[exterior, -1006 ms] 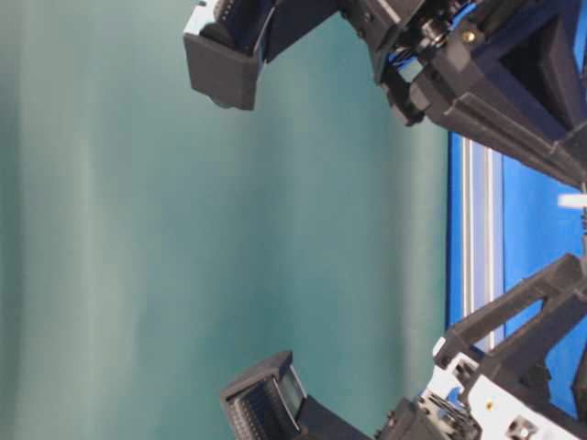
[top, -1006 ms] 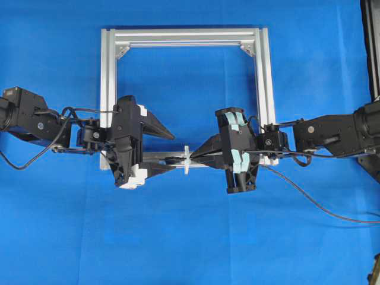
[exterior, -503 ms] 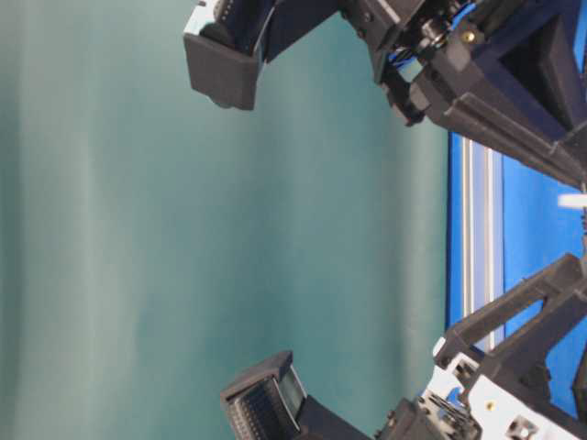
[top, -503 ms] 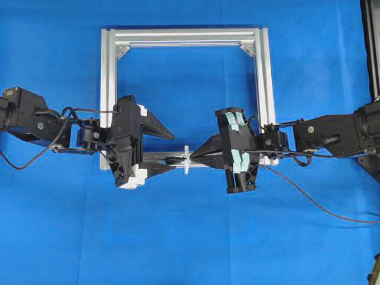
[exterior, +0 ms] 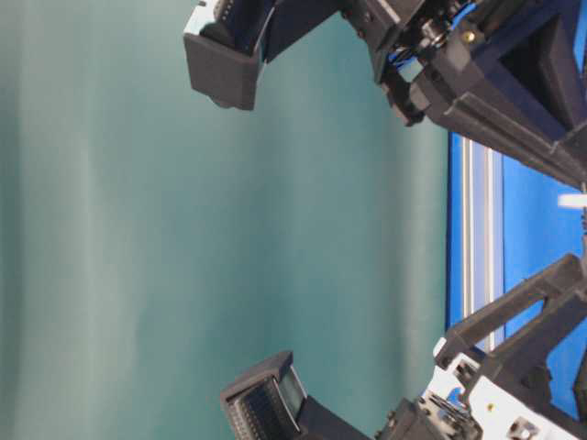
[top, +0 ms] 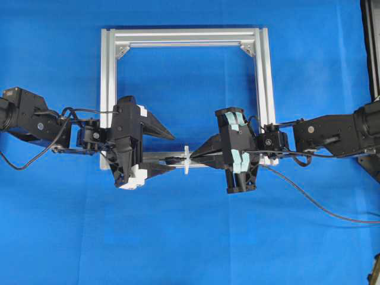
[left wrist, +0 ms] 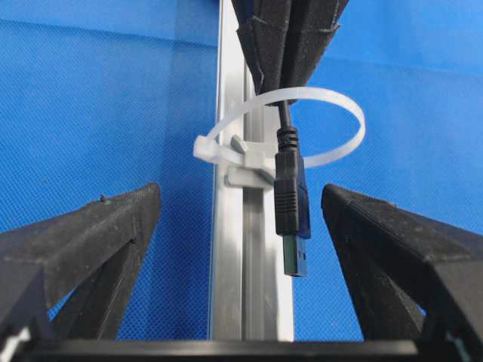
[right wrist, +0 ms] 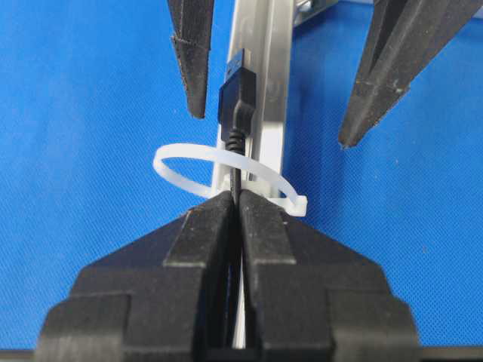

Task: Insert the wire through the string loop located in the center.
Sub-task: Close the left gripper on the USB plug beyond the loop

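Left pincer spread wide at the left part of the frame's near bar, one finger on each side of the bar, nothing gripped. Square aluminium frame flat on the blue bench, toward the far edge. White zip-tie loop upright at the middle of the near bar, crossing it. Black USB cable threaded through the loop: plug already out on the left pincer's side, hanging between its two fingers without touching either, metal tip toward that pincer's camera. Just right of the loop, right pincer pressed together on the cable's thin cord right behind the plug's strain relief, fingertips close against the loop. Behind the right pincer, cable trailing off across the bench toward the right edge. In the table-level view, only parts of both arms seen against a green backdrop, with a strip of the frame and blue bench at right.
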Controlling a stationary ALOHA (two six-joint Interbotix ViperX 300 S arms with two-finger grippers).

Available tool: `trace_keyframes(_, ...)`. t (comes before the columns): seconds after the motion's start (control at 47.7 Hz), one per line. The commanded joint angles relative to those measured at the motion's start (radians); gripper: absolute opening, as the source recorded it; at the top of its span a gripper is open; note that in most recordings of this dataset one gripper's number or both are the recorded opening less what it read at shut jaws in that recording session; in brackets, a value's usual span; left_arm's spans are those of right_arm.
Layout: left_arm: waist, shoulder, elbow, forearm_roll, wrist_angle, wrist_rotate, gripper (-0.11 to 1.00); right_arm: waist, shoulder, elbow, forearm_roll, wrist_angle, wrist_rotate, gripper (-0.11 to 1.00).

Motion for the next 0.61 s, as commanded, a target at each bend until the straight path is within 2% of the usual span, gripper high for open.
trace_keyframes(0.0, -0.006, -0.014, -0.015, 0.003, -0.005, -0.002, 0.91, 0.002, -0.011, -0.015, -0.002, -0.006, -0.002, -0.03)
trace_keyframes(0.084, -0.009, -0.012, -0.018, 0.003, 0.002, -0.002, 0.89, 0.002, -0.011, -0.015, 0.000, -0.005, -0.002, -0.03)
trace_keyframes(0.147, -0.009, -0.014, -0.017, 0.003, 0.006, -0.003, 0.79, 0.002, -0.011, -0.015, -0.002, -0.006, -0.002, -0.03)
trace_keyframes(0.335, -0.009, -0.014, -0.020, 0.002, 0.003, -0.003, 0.24, 0.002, -0.011, -0.014, -0.002, -0.006, -0.002, -0.03)
trace_keyframes(0.398, -0.009, -0.014, -0.021, 0.003, 0.003, -0.003, 0.10, 0.002, -0.011, -0.014, -0.002, -0.005, -0.002, -0.03)
trace_keyframes(0.587, -0.009, -0.014, -0.021, 0.003, 0.005, -0.003, 0.08, 0.002, -0.011, -0.014, -0.005, -0.003, -0.005, -0.03)
